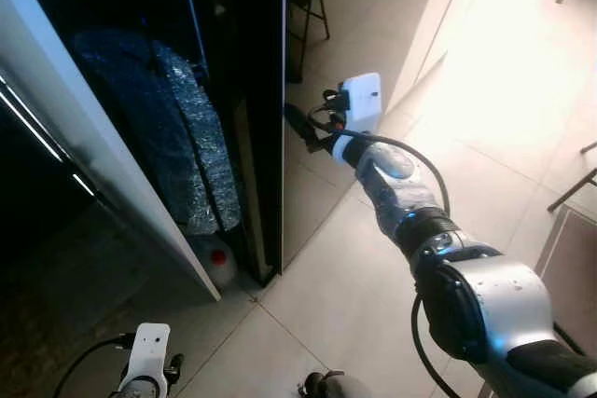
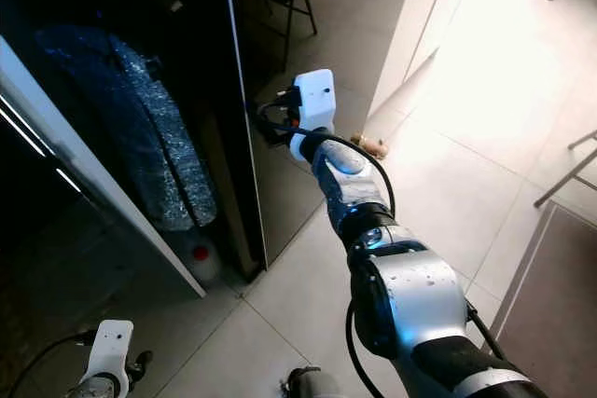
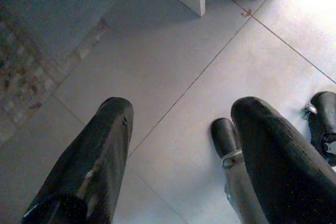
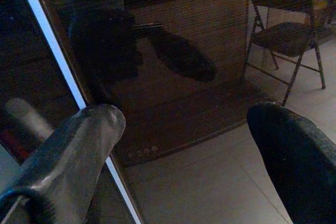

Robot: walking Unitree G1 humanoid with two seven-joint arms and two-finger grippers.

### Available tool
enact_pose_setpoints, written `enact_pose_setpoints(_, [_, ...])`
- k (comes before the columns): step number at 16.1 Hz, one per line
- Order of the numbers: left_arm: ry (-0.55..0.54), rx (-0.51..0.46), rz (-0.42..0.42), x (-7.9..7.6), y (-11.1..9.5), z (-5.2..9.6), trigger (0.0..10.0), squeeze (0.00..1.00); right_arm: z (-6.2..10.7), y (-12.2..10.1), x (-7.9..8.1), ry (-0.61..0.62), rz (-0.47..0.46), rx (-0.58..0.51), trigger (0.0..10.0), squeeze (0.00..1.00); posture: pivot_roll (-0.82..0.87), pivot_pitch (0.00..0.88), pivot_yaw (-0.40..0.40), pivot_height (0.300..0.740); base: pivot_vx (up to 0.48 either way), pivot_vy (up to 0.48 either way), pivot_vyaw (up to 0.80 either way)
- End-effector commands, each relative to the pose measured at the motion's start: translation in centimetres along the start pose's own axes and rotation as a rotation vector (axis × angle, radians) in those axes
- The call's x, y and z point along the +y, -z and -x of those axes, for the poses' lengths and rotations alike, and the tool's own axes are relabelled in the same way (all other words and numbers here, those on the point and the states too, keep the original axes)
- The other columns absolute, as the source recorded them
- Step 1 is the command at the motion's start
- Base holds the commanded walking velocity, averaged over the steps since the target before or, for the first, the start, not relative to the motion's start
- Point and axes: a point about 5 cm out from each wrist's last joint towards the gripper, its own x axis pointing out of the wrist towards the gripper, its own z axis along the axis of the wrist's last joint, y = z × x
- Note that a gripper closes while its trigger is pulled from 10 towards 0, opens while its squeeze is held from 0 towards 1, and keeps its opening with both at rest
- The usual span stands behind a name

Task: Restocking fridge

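Fridge interior [image 1: 56, 6]: lying in deep shade, a wrapped bundle and a red-capped jug discernible. Silvery wrapped bundle [image 1: 177, 128]: identity not showing. Right gripper [image 1: 300, 126]: fingertips merging with the dark door [image 1: 256, 90]; left arm [image 1: 145, 361]: running off the frame's bottom edge.

Right gripper [image 4: 184, 156] has its two black fingers [image 4: 79, 150] spread wide apart, nothing between them. Straight ahead is a dark glossy fridge door [image 4: 173, 72], and you can make out a murky reflection of the gripper in it. A bright white strip [image 4: 58, 56] runs down the door's edge beside one finger. Off to the side a folding chair [image 4: 283, 30] stands on the pale tiled floor [image 4: 210, 182].
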Motion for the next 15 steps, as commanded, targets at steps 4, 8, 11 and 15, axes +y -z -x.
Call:
enact_pose_setpoints(4, [-0.003,0.026,-0.001,-0.1,0.7,0.1,10.0,0.00,-1.6,-2.3,2.2,-0.076,0.018,-0.070,10.0,0.00,-0.04,0.145,-0.047,0.740,0.000,0.000,0.00])
enact_pose_setpoints(8, [0.003,0.030,0.004,-0.5,0.7,0.2,10.0,0.00,-0.5,-1.3,0.6,-0.029,0.004,-0.075,10.0,0.00,-0.07,0.159,-0.053,0.740,0.000,0.000,0.00])
enact_pose_setpoints(11, [0.009,0.032,0.003,-0.8,0.8,0.2,10.0,0.00,0.5,-0.3,-0.7,0.028,-0.012,-0.077,10.0,0.00,-0.09,0.165,-0.047,0.740,0.000,0.000,0.00])
enact_pose_setpoints(15, [0.014,0.030,-0.003,-0.9,0.8,0.2,10.0,0.00,3.1,1.0,-2.9,0.135,-0.013,-0.158,10.0,0.00,-0.11,0.174,-0.043,0.740,0.000,0.000,0.00])
